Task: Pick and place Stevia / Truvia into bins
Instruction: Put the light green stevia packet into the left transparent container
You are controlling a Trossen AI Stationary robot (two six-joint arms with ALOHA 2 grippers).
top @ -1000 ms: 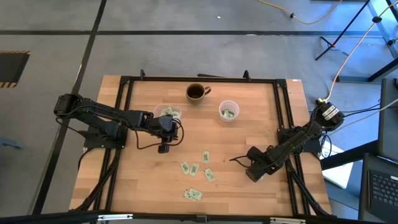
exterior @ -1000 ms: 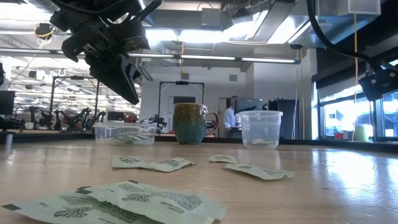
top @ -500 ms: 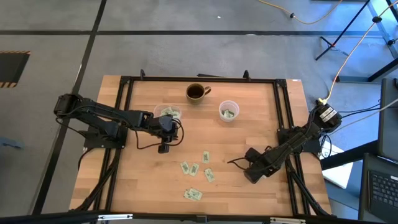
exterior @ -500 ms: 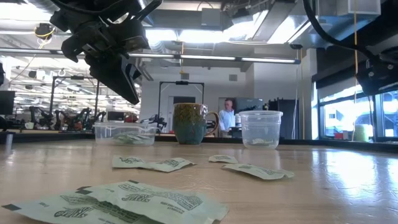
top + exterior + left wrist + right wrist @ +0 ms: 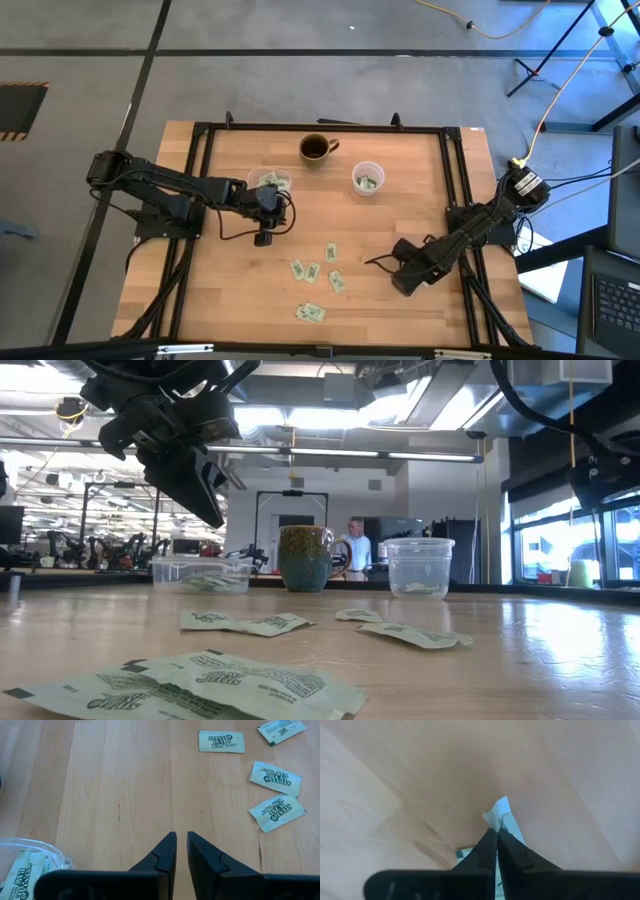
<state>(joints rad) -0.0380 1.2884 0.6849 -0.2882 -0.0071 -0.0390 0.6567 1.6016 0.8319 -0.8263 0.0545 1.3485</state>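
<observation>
A: Where do the Stevia packets lie?

B: Loose on the wooden table, between the arms; some already sit in the shallow tub and the round cup.

A: And the right gripper?

B: Down at the tabletop, fingers pinched together on one sachet by its edge.

A: The left gripper?

B: It hovers near the tub, fingers nearly together, holding nothing.

A: How will a packet handle?

B: Probably very light, thin and floppy. It lies flat, so lifting an edge or corner looks best; a loose pinch may let it slip.
</observation>
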